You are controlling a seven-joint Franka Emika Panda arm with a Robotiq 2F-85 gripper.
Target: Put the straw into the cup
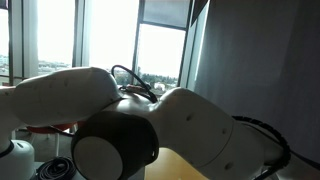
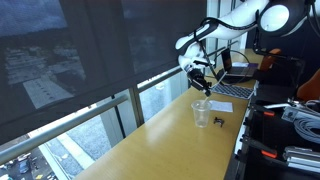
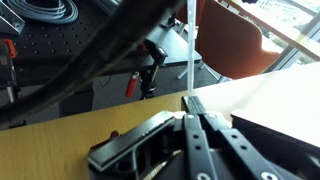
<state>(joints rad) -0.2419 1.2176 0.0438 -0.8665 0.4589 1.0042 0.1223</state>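
Your gripper (image 2: 200,75) hung above the cup (image 2: 201,113), jaws pinching the straw (image 3: 187,50) (held upright); lowering it in was not yet done.

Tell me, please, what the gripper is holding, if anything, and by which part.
The gripper holds the straw, pinched shut around its middle; in the wrist view part of the straw sticks out ahead of it.

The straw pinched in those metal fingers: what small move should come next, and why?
Probably a slow move straight down. In the wrist view the gripper is shut on the straw; in an exterior view it hangs roughly above the open cup on the table, not yet in it.
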